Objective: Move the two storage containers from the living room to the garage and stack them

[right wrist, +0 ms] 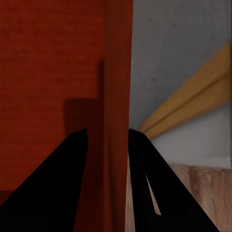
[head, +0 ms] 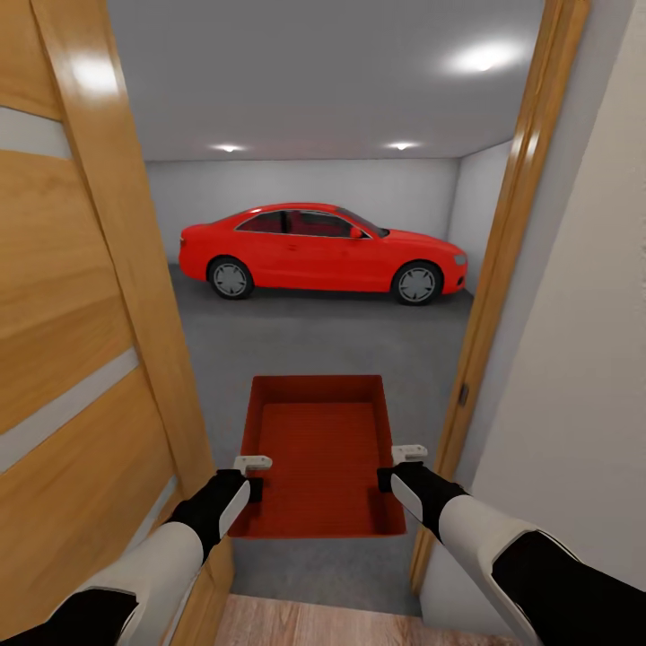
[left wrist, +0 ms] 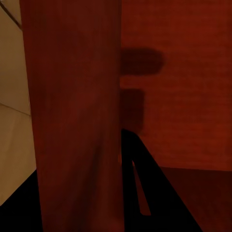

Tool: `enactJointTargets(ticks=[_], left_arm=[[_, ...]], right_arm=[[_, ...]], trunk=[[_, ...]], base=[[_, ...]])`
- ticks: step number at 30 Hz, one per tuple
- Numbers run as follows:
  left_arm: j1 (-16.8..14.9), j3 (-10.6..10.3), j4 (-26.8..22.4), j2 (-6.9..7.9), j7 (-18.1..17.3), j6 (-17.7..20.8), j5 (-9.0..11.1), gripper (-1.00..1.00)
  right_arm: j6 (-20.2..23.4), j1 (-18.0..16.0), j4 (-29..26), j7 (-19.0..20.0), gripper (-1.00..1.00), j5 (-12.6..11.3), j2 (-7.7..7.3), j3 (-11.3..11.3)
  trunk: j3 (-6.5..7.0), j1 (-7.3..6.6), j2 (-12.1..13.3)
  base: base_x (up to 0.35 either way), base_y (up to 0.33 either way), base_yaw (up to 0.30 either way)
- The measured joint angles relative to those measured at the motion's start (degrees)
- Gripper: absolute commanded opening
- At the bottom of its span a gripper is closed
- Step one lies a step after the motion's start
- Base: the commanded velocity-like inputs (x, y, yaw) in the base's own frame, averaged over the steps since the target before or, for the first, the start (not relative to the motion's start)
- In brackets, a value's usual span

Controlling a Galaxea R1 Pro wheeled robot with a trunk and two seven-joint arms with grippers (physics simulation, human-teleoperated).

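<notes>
The red-orange, lidless rectangular storage container (head: 323,449) is carried level between the two arms in the open doorway, above the dark grey concrete-like floor (head: 341,345) of the garage. The left gripper (head: 255,477) pinches the container's left wall near its near end; in the left wrist view one black finger (left wrist: 140,188) lies inside the box against that wall (left wrist: 72,121). The right gripper (head: 395,468) pinches the right wall; its two black fingers (right wrist: 58,188) straddle the thin wall (right wrist: 116,96), one inside, one outside. A red coupe car (head: 323,253) stands far across the floor. An open wood-panelled door (head: 72,296) stands at left, the wooden door frame (head: 502,242) at right.
</notes>
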Motion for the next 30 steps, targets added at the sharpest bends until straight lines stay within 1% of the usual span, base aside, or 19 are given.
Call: enactJointTargets(ticks=[8,24,30], left_arm=[[0.0,0.0,0.0,0.00,0.0,-0.1,0.0,-1.00],[0.0,-0.1,0.0,0.02,0.1,-0.1,0.2,-1.00],[0.0,0.0,0.0,0.00,0.0,-0.1,0.1,-1.00]], right_arm=[[0.0,0.0,0.0,0.0,-1.00,0.2,0.00,-0.1],[0.0,0.0,0.0,0.0,-1.00,0.2,0.00,-0.1],[0.0,0.0,0.0,0.0,-1.00,0.2,0.00,-0.1]], trunk=[[0.00,0.00,0.0],[0.00,0.00,0.0],[0.00,0.00,0.0]], base=[[0.000,0.000,-0.112],[0.000,0.000,-0.011],[0.000,0.000,-0.147]])
